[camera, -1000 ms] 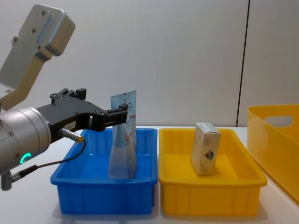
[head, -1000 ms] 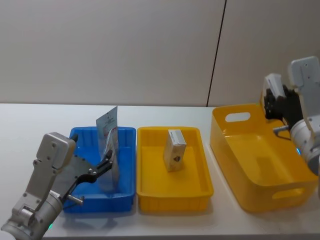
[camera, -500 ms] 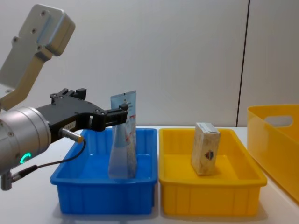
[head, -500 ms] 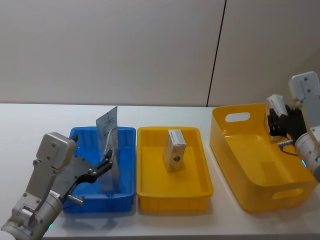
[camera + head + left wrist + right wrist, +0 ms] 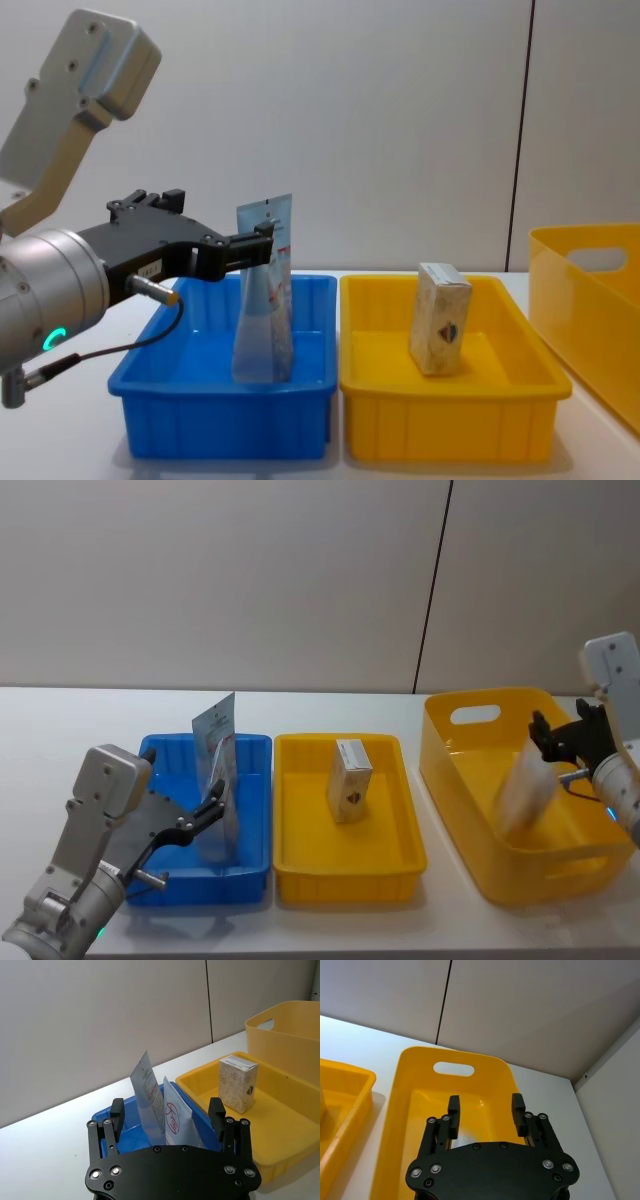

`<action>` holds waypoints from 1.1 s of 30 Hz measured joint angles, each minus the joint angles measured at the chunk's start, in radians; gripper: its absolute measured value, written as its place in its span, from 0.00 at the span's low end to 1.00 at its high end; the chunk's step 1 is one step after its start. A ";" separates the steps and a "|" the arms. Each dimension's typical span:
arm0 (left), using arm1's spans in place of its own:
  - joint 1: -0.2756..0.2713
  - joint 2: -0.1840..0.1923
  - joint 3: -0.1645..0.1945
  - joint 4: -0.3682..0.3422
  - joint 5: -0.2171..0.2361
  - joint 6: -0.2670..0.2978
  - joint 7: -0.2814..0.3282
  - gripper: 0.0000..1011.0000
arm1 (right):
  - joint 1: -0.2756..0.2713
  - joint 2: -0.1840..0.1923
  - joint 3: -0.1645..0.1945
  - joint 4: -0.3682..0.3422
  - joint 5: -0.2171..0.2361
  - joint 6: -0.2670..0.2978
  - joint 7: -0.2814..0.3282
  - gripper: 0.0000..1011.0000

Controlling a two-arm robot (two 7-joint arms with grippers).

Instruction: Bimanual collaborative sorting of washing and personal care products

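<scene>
Light-blue pouches (image 5: pixel 149 1092), red-white print; beige carton (image 5: pixel 350 778); blue bin (image 5: pixel 250 868); 2 yellow bins (image 5: pixel 345 877).

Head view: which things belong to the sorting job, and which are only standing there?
Job: tall light-blue pouches; beige cardboard carton; blurred pale item below the open right gripper; open left gripper short of the pouches.
Only holding them: blue plastic tray (pouches); shallow yellow plastic tray (carton); deep yellow plastic tub with handle holes (pale item); white table.

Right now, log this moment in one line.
left gripper: open at pouches, blue bin | right gripper: open over yellow tub | blurred item inside
</scene>
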 joint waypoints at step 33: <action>-0.015 -0.029 0.000 0.033 -0.025 0.018 -0.032 0.99 | -0.003 0.002 0.002 0.004 0.002 0.009 0.006 0.99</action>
